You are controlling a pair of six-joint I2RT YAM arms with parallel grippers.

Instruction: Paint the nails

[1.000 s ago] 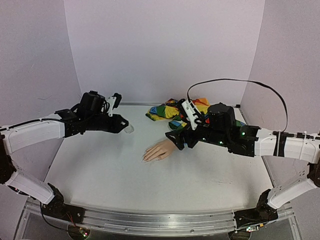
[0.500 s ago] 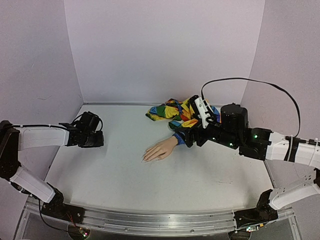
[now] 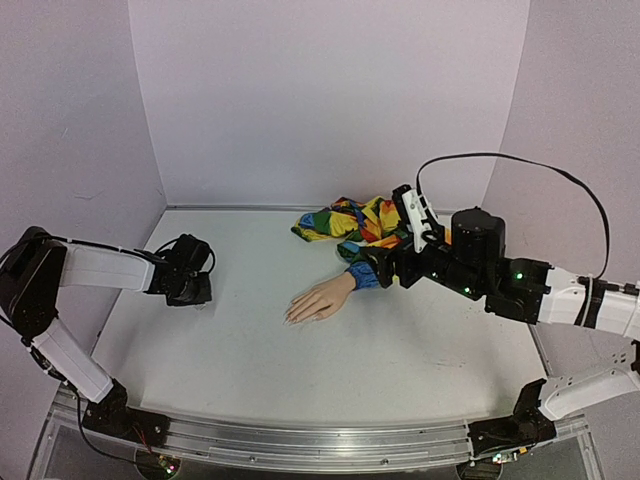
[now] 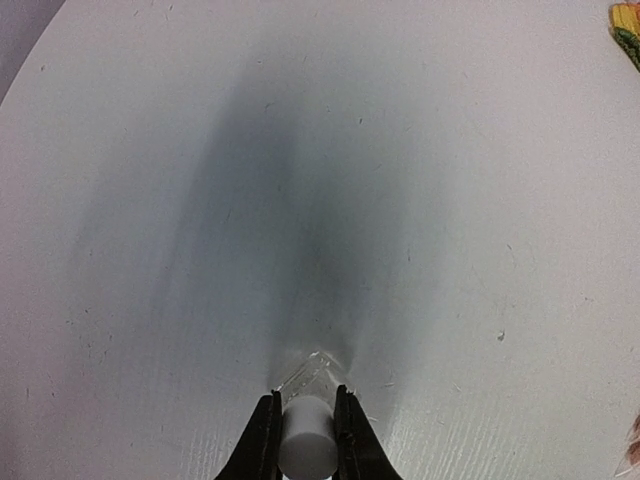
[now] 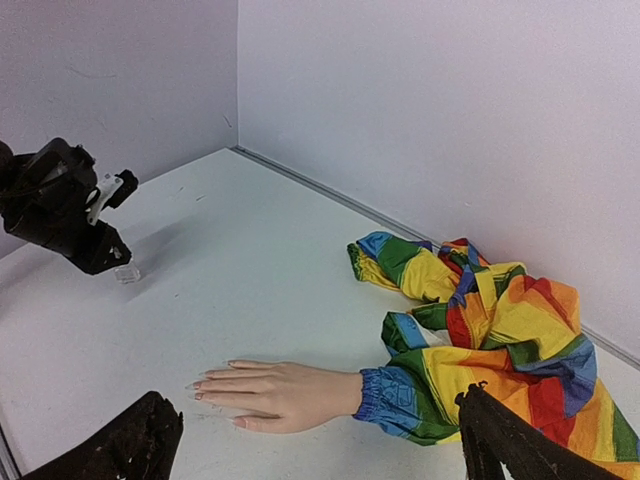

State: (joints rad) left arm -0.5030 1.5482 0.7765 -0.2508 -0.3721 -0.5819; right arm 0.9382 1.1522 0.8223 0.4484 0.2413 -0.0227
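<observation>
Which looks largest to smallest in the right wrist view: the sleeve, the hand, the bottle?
1. sleeve
2. hand
3. bottle, by far the smallest. It sits farther from the camera than the other two, which shrinks it somewhat, but not enough to change the order.

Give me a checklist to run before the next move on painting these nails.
1. Grip: left gripper shut on the bottle, clamped on its white cap: ok.
2. Opening: bottle uncapped, brush out: not ok, the cap looks on.
3. Pose: mannequin hand flat on the table, nails facing up: ok.
4. Free arm: right gripper open and empty, above the sleeve cuff: ok.
5. Reach: bottle close to the nails: not ok, well apart.
6. Progress: nails already painted: cannot tell, too small.
</observation>
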